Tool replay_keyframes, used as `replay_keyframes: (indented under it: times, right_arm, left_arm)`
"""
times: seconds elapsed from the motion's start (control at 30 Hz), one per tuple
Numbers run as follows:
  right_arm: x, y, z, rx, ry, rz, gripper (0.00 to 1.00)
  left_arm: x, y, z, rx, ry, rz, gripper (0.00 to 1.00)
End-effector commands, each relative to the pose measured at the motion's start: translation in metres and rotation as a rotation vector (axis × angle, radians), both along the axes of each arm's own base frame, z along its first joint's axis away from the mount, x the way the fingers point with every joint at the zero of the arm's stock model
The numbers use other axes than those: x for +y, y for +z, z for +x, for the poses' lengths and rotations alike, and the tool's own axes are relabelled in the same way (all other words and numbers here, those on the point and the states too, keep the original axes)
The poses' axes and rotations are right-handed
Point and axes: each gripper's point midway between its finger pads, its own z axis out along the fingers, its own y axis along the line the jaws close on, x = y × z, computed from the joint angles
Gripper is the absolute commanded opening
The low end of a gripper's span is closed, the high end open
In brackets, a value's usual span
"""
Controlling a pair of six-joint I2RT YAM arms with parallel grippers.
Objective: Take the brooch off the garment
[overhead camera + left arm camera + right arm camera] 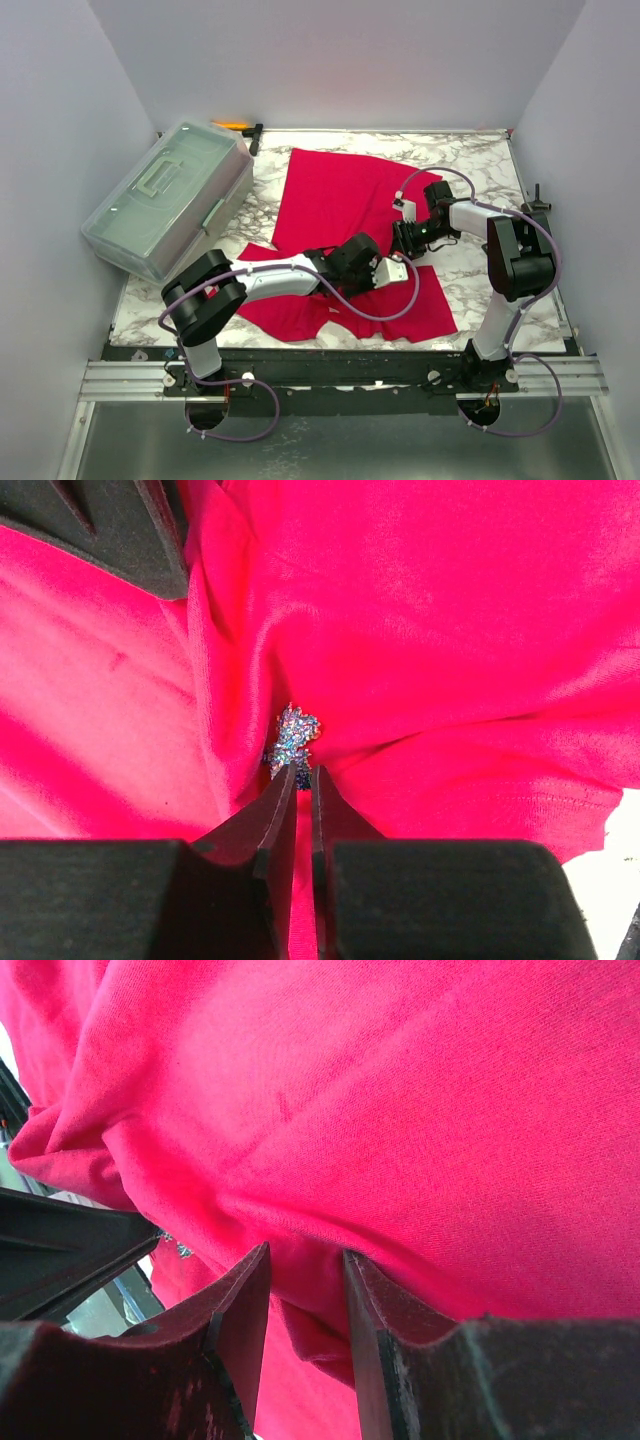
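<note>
The garment (330, 200) is a bright red T-shirt spread rumpled on the marble table. In the left wrist view the brooch (293, 735), a small glittery silver-blue cluster, sits in a crease of the red cloth (450, 630). My left gripper (303, 770) has its jaws almost together, with the brooch's lower end between the tips. It meets my right gripper (405, 238) over the shirt's right side. My right gripper (305, 1255) is part open around a raised fold of the cloth (400, 1110). A speck of the brooch (183, 1250) shows beside the left arm's dark finger (60, 1250).
A clear lidded plastic box (170, 195) stands at the table's left. An orange-handled tool (235, 125) lies behind it at the back edge. A small black object (537, 195) sits at the right edge. White walls enclose the marble table (480, 160).
</note>
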Motion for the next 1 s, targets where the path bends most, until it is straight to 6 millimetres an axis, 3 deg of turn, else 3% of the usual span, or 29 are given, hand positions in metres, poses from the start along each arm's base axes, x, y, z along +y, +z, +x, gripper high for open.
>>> replay_keyframes:
  times: [0.0,0.1,0.6,0.97]
  right_arm:
    - [-0.022,-0.034,0.008,-0.063,0.020,-0.157,0.41]
    - [-0.021,-0.028,0.012,-0.085,0.017,-0.153,0.41]
    - [-0.011,0.036,0.014,-0.196,0.001,-0.068,0.45]
    - [-0.021,0.048,0.016,-0.214,-0.017,-0.060,0.46]
  left_arm:
    - [-0.012,0.012,0.005,0.002,-0.007,-0.054,0.06]
    - [-0.010,0.011,0.010,0.004,0.004,-0.055,0.00]
    - [-0.006,0.000,0.016,0.104,0.038,-0.068,0.03]
    - [-0.010,-0.005,0.012,0.140,0.023,-0.070,0.08]
